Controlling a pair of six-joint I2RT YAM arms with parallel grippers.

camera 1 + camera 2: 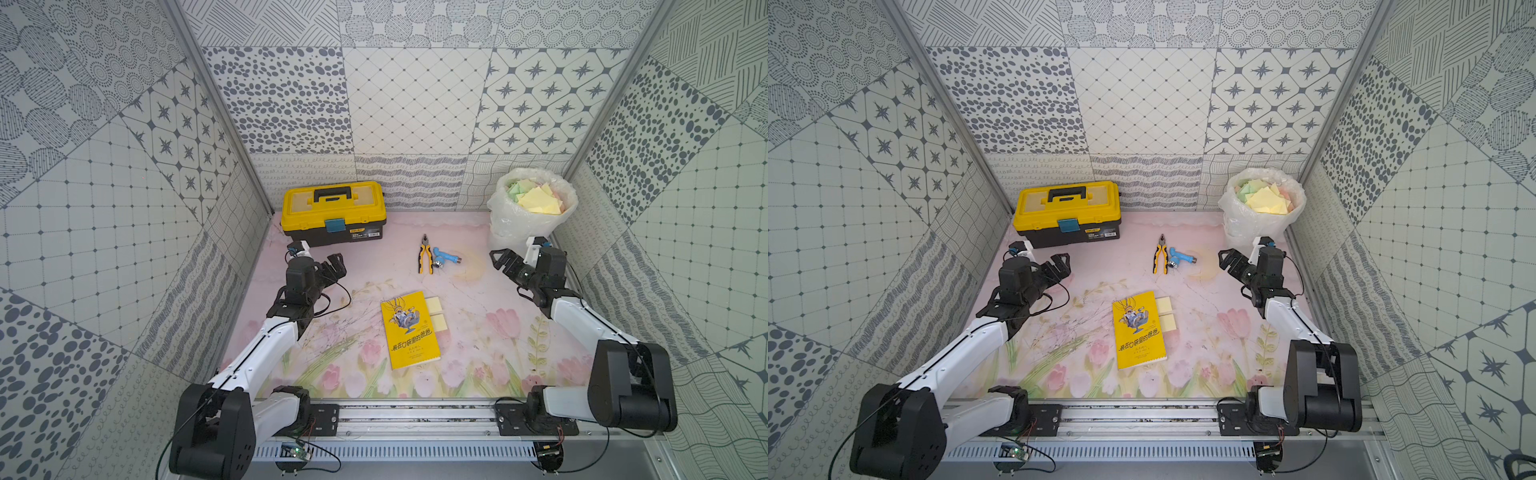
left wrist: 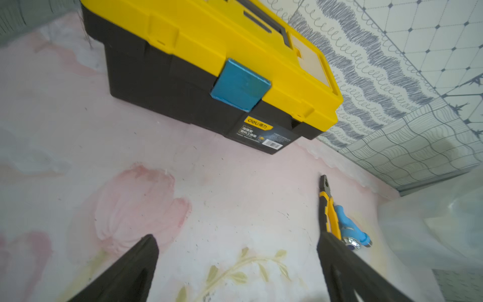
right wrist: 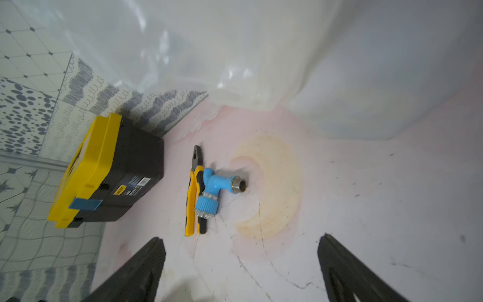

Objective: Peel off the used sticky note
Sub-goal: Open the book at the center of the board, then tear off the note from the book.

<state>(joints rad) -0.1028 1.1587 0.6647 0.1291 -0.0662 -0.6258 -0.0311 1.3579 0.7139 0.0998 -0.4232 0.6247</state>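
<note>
Notes [image 1: 434, 304] of square yellow paper, glossy rectangular book [image 1: 409, 332]

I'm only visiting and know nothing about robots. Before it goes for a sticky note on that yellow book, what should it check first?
1. Left gripper open and empty: ok.
2. Right gripper open and empty: ok.
3. Sticky notes uncovered: ok, two stick out from the book on the right gripper's side.
4. Which note is the used one: cannot tell, both look blank in both top views.
5. Book held down: not ok, neither gripper touches it.
6. Pliers and blue tap fitting clear of the book: ok, they lie apart from it, farther back.
</note>
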